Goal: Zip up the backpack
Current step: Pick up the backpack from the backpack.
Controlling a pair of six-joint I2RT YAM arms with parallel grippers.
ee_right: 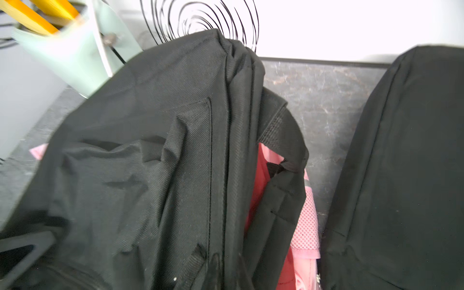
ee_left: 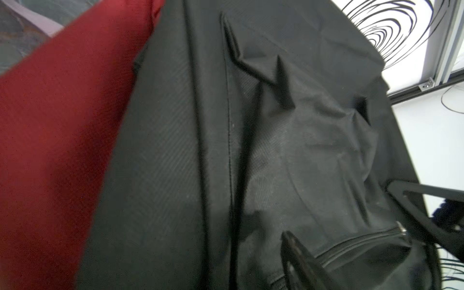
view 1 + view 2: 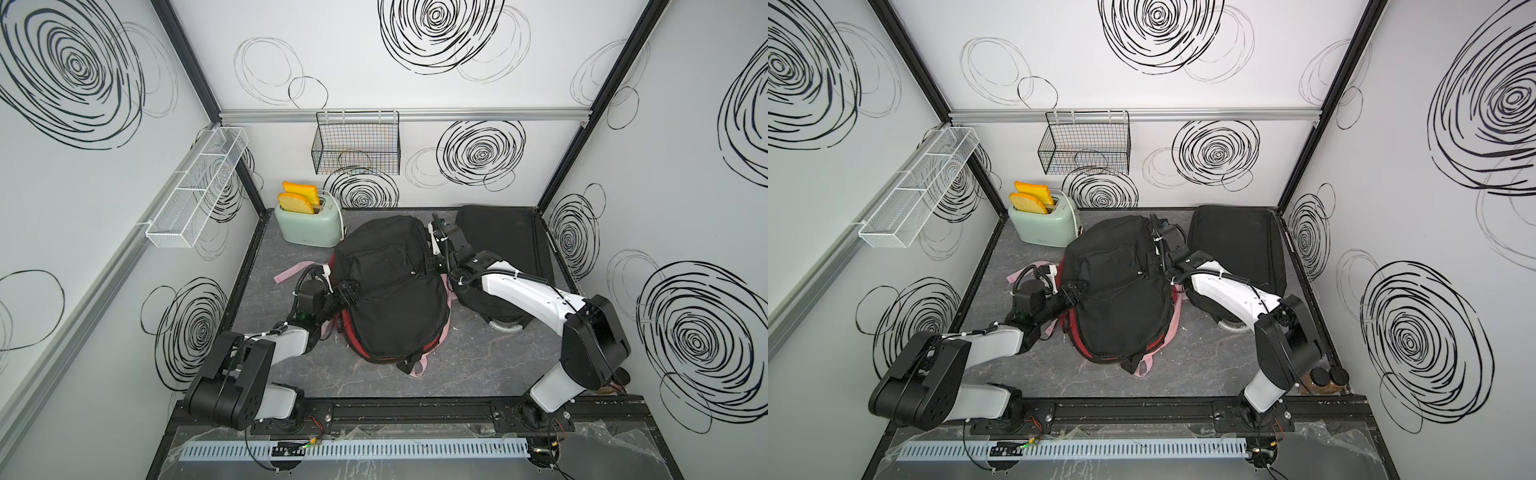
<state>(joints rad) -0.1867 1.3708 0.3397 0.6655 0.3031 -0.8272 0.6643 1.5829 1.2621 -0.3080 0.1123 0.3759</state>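
Note:
A black backpack (image 3: 386,286) lies in the middle of the table on top of a red and pink bag (image 3: 365,353). My left gripper (image 3: 347,291) is at the backpack's left side. In the left wrist view it (image 2: 337,211) stands open, straddling the front pocket's zipper (image 2: 364,241), whose metal slider (image 2: 401,229) sits near one finger. My right gripper (image 3: 429,259) is at the backpack's right edge. In the right wrist view it (image 1: 227,272) is shut on a fold of black fabric along a seam. Whether a zipper pull is inside that pinch is hidden.
A mint toaster (image 3: 309,226) with yellow toast stands back left, close to the backpack. A second black bag (image 3: 503,241) lies back right, under the right arm. Pink straps (image 3: 291,272) trail on the table. A wire basket (image 3: 355,143) and a white mesh shelf (image 3: 195,195) hang on the walls.

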